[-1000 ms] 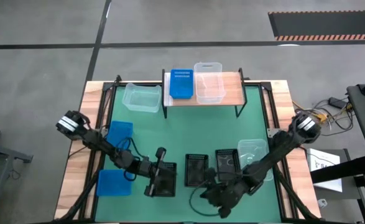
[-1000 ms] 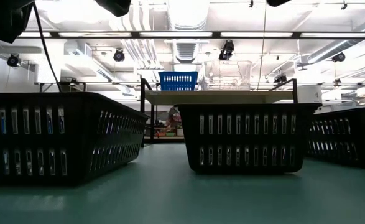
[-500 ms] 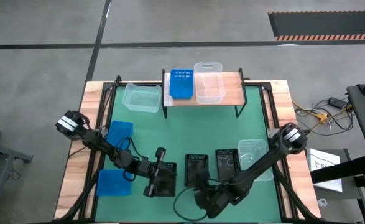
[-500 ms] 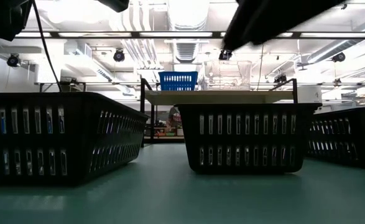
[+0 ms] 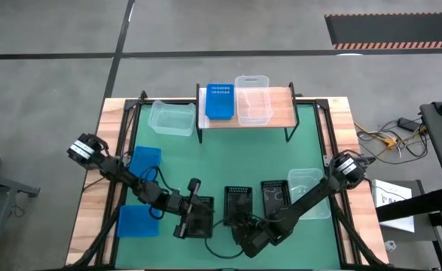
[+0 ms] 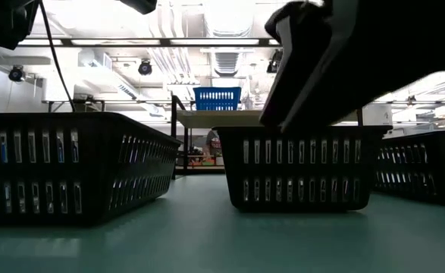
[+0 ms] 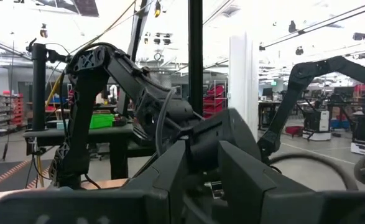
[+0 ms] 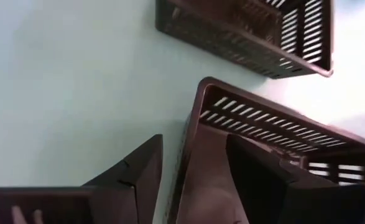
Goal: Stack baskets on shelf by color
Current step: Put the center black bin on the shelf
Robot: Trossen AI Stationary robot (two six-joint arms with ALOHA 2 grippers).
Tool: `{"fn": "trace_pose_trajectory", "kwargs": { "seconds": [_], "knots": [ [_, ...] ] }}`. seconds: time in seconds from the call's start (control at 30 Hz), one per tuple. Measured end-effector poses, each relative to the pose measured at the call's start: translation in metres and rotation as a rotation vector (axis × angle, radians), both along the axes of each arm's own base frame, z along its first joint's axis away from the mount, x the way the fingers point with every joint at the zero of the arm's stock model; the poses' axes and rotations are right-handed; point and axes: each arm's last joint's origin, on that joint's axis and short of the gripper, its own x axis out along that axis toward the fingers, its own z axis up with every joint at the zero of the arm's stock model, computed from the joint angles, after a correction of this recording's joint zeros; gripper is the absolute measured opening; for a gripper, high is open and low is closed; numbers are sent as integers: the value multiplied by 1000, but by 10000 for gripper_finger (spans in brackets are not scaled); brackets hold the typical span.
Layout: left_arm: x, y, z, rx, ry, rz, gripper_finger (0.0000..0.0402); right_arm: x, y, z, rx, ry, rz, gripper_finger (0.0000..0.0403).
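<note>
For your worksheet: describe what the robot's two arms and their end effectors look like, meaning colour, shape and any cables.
Both arms are dark, near-black, built of slim jointed links with rounded joint housings. A thin black cable loops beside the left arm and near the right arm. The right end effector has two flat, angular dark fingers.

No legible text, label, brand, number or sign is showing in any view. The sheet of paper (image 5: 392, 197) lying beside the table (image 5: 92, 181) is bearing dark marks that are too small to read.
</note>
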Motion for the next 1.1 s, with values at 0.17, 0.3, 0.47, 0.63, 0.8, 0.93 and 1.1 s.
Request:
{"fn": "trace_pose_trajectory", "kwargs": {
  "seconds": [0.17,0.3,0.47,0.63,0.8,0.93,1.1],
  "knots": [
    [0,0,0,-1,0,-1,80,3,-2,-16,-17,35,-9,157],
    [0,0,0,-1,0,-1,79,4,-2,-21,-21,45,-9,125],
    [1,0,1,-4,-4,-1,80,4,-3,-18,-18,42,-11,47],
    [1,-1,3,-7,-9,-1,80,1,0,-8,-19,27,14,13],
    [2,-1,5,-12,-19,-1,80,-9,1,13,-29,27,50,9],
    [3,-2,7,-16,-25,-1,80,-20,-2,39,-35,17,72,9],
    [3,-2,8,-18,-30,-1,80,-31,-9,70,-48,-20,130,9]
  ]
}}
